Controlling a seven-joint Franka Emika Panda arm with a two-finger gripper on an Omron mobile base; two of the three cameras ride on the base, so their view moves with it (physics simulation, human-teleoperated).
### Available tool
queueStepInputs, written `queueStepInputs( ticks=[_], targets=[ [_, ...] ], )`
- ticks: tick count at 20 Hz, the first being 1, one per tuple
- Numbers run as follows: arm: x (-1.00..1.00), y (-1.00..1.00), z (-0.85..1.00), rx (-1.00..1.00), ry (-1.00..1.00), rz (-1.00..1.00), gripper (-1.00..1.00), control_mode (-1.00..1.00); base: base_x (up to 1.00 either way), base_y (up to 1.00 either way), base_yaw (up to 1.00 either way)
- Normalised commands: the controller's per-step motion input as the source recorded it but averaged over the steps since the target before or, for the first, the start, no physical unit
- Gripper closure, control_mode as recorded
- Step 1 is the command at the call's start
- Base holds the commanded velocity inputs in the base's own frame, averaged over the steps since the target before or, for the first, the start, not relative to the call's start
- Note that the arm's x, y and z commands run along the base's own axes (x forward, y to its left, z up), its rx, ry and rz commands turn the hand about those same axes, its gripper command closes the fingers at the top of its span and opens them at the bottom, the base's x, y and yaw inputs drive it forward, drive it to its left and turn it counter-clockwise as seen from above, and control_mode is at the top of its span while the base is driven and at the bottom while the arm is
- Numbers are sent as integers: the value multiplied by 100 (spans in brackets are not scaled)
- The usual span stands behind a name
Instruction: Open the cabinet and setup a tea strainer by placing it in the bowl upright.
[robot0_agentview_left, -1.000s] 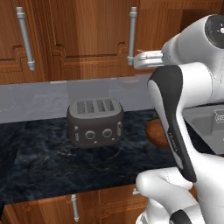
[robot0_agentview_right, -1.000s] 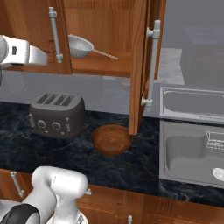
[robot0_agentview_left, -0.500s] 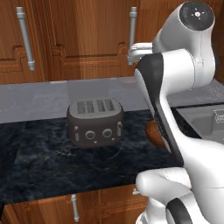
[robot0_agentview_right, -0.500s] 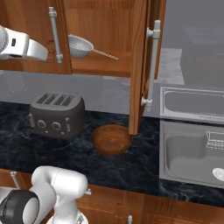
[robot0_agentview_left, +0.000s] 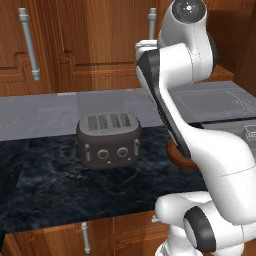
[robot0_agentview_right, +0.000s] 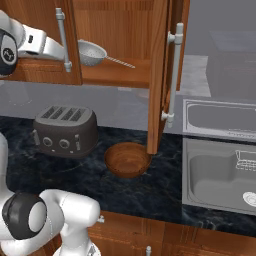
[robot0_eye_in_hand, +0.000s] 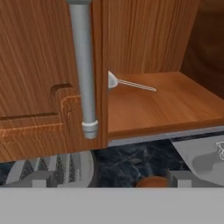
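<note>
The cabinet (robot0_agentview_right: 120, 30) has its right door (robot0_agentview_right: 161, 75) swung open and its left door (robot0_agentview_right: 45, 75) shut. On the wooden shelf (robot0_eye_in_hand: 166, 105) lies the tea strainer (robot0_agentview_right: 92, 52), its cup half hidden behind the left door's edge in the hand view, where the strainer (robot0_eye_in_hand: 131, 84) shows its thin handle. My gripper (robot0_eye_in_hand: 109, 181) is open and holds nothing. It faces the left door's bar handle (robot0_eye_in_hand: 83, 65), short of the shelf. In the right base view the gripper (robot0_agentview_right: 61, 52) hangs just left of the strainer. The brown bowl (robot0_agentview_right: 127, 159) sits on the counter below the open door.
A dark grey toaster (robot0_agentview_right: 65, 130) stands left of the bowl on the black marble counter (robot0_agentview_right: 160, 190). A steel sink (robot0_agentview_right: 220, 170) lies to the right. The open door's edge hangs just above the bowl's right side. My own arm (robot0_agentview_left: 190, 100) hides most of the bowl in the left base view.
The hand has risen and swung right, closer to the left door's handle and the strainer. The upper arm has turned. Doors, strainer and bowl have not moved.
</note>
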Motion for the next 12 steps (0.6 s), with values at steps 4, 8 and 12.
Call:
queueStepInputs(
  ticks=[4,8,12],
  targets=[
    [45,5,0,0,0,0,-100,-100,0,0,0],
    [56,0,0,0,0,0,-100,-100,0,0,0],
    [48,1,-4,0,0,0,-100,-100,0,0,0]
  ],
)
